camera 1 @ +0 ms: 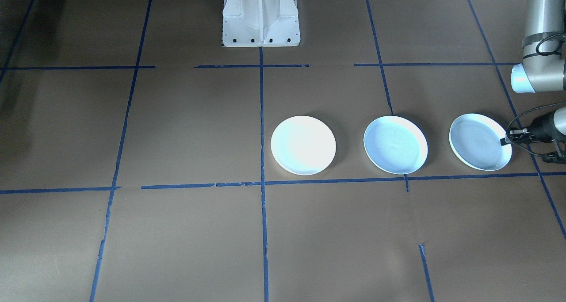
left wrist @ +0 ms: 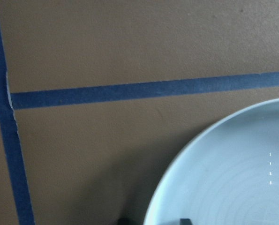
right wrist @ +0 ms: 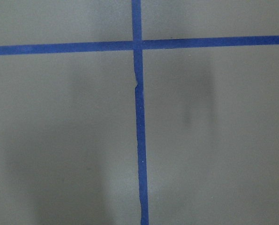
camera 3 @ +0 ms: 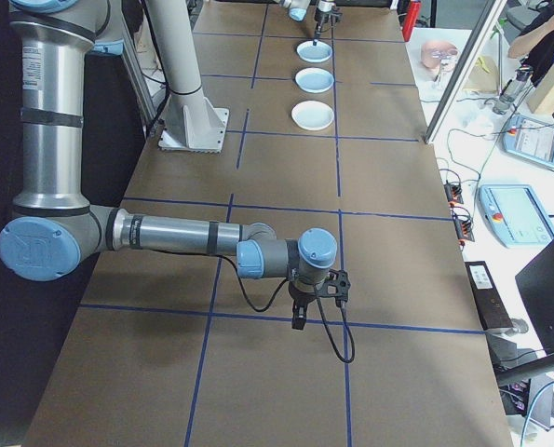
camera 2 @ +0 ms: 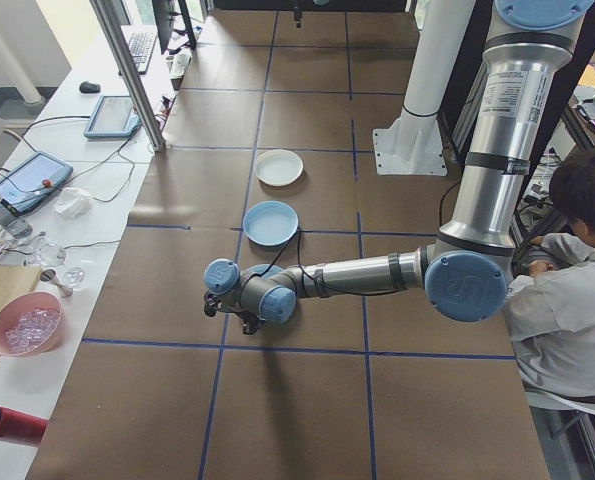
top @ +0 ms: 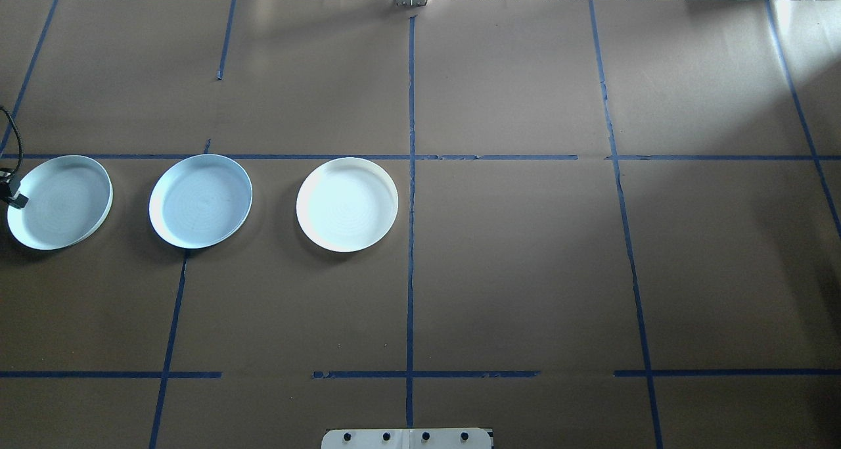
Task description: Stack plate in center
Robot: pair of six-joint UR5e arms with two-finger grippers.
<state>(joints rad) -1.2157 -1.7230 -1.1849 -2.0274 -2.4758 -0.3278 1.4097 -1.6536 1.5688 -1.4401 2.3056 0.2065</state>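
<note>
left claw [camera 1: 505,139] straddles the outermost plate's [camera 1: 479,141] rim.

four fixed views, two close wrist views

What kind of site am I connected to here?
Most likely a robotics lab: two arms work a table covered in brown paper with a blue tape grid, and teach pendants and cables lie on a side bench.
</note>
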